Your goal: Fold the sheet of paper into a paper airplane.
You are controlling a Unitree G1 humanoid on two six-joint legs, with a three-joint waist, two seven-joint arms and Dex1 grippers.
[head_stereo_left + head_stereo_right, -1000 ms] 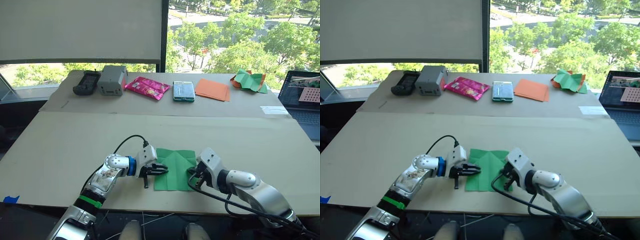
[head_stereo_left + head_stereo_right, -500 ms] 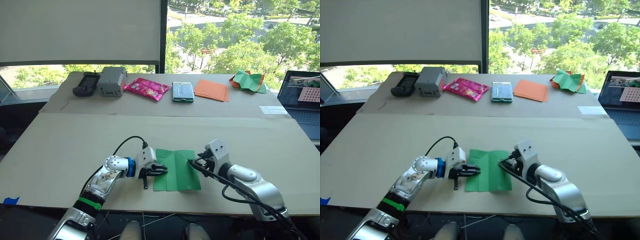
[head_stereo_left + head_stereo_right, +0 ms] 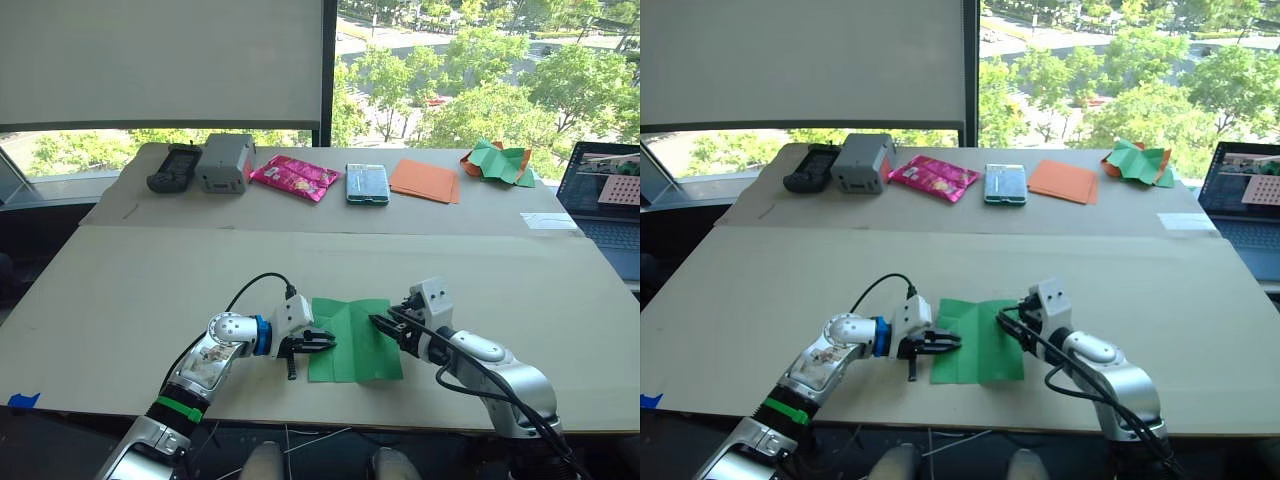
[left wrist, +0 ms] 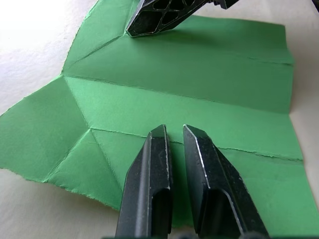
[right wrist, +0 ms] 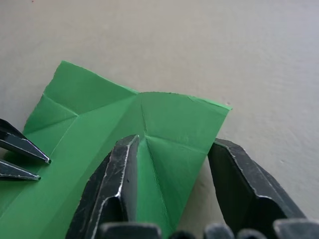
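The wide worktop [image 3: 120, 290] carries the sheet of paper [image 3: 352, 340] near its front edge, between the two arms, lying almost flat with crease lines across it. At the far side of the worktop stand a row of other things: a black device [image 3: 173, 167], a grey box [image 3: 223, 161], a pink snack packet [image 3: 294, 176], a teal-rimmed case [image 3: 367, 183], flat orange sheets [image 3: 425, 179], a crumpled green-and-orange paper bundle [image 3: 497, 160], and a laptop [image 3: 604, 205] at the far right; none of them is a container with something visible inside. Compared with a second ago, the right gripper [image 3: 388, 326] has moved from the near right corner of the sheet to its far right part, and the flap that stood folded there now lies spread out flat. The right gripper is open, one finger resting on the paper and the other beside its edge on the worktop. The left gripper [image 3: 322, 341] has stayed at the left edge, its fingers almost closed with a thin gap, lying on top of the paper to pin it down. I judge the folding is at an early stage, with no airplane shape yet.
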